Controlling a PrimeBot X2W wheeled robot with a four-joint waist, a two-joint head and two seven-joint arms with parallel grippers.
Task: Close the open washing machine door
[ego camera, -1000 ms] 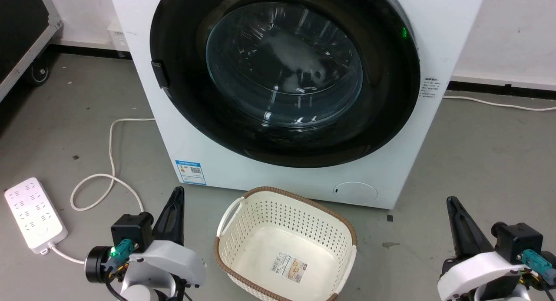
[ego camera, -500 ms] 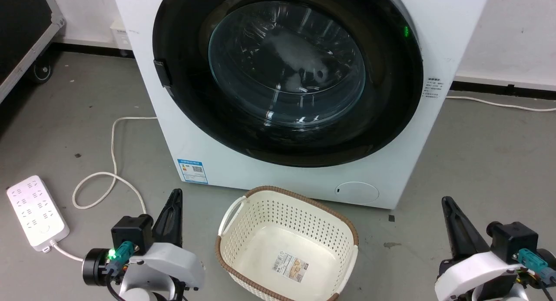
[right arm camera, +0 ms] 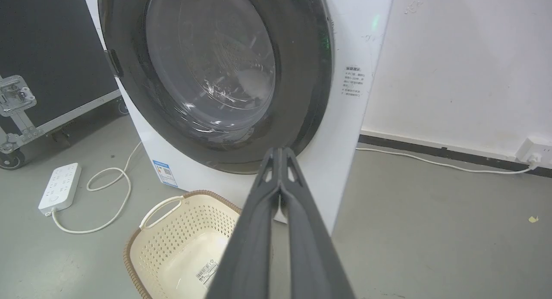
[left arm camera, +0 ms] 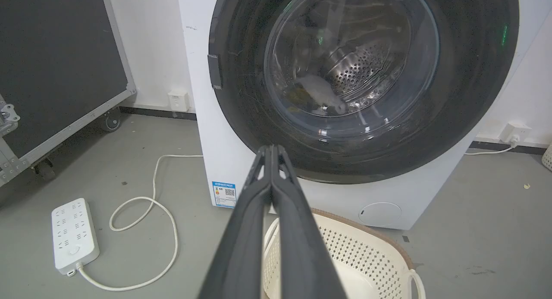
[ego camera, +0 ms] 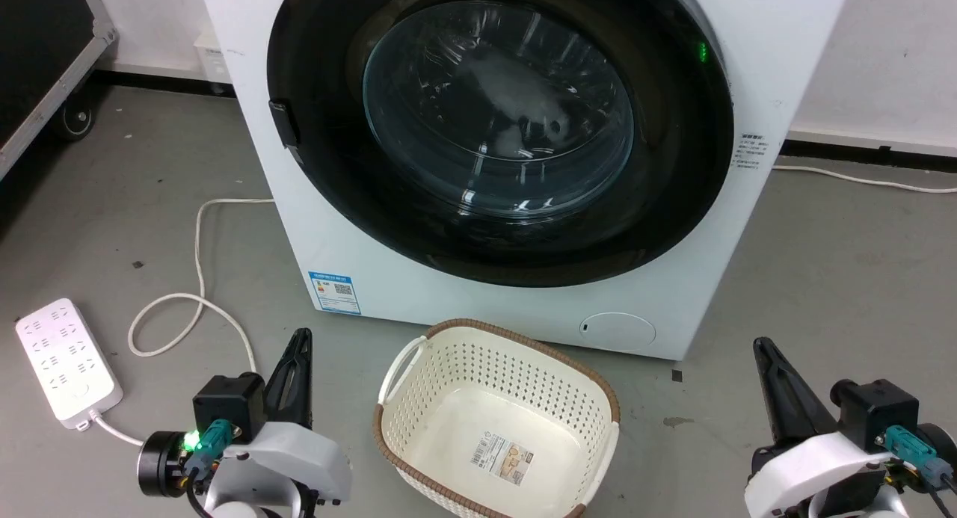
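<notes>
Both grippers empty, fingers pressed together, low: left gripper [ego camera: 297, 353] at 7 o'clock of large round black-rimmed glass washing machine door [ego camera: 497, 122], right gripper [ego camera: 770, 368] at 5. Door appears flush on big white front-loading washing machine [ego camera: 785, 25]; neither arm clearly nearer.

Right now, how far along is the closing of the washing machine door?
Done, it seems: the washing machine door lies flat against the washing machine, no gap visible at its black rim. In hand: nothing; the left gripper and right gripper are shut and empty, low beside the laundry basket, apart from the door. Left: nothing visible, though the latch cannot be checked.
</notes>
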